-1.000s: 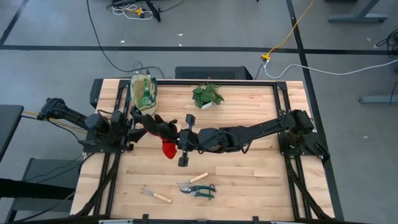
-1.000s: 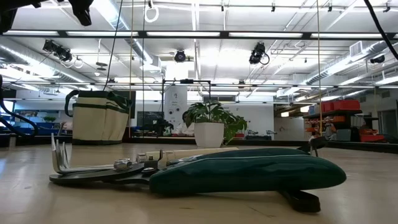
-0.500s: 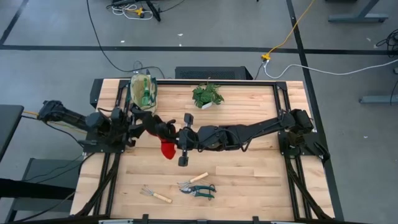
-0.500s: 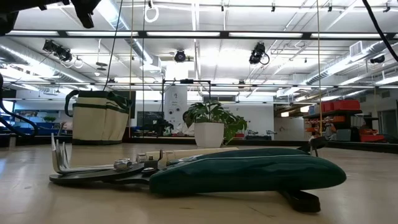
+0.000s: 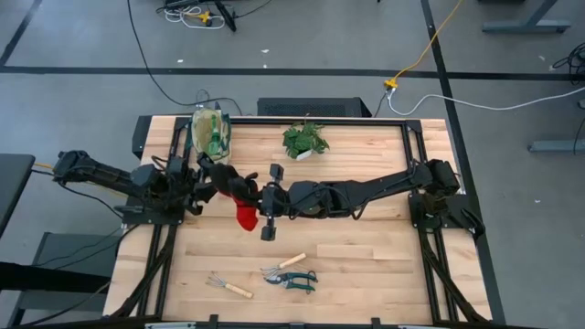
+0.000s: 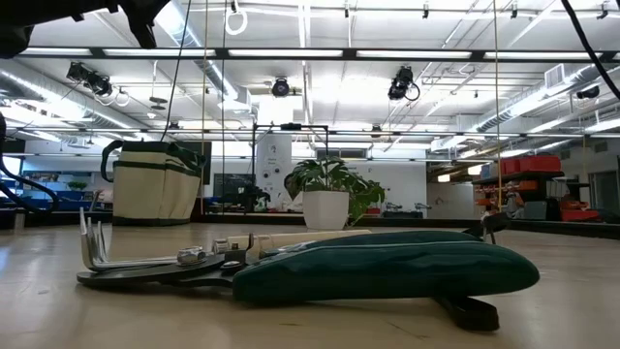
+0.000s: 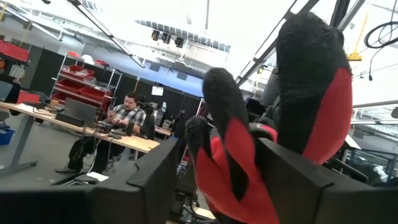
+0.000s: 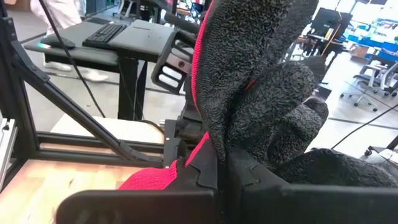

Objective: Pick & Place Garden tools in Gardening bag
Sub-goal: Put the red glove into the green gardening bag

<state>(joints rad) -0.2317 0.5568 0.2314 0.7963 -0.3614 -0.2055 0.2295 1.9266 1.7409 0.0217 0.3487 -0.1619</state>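
basically the right (image 5: 259, 197) gripper clamps the gloves (image 5: 239, 196) mid-air and the left is closing on them, just short of the bag (image 5: 211, 133). risk: a tug between arms, gloves slip and drop outside.

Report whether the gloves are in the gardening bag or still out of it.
Out. The gloves are held above the table by the right end effector, with the left end effector closing on them, short of the gardening bag.

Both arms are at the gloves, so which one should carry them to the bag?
Left. The left gripper is closing on the gloves nearer the bag; the right gripper holds them from the far side and would reach across.
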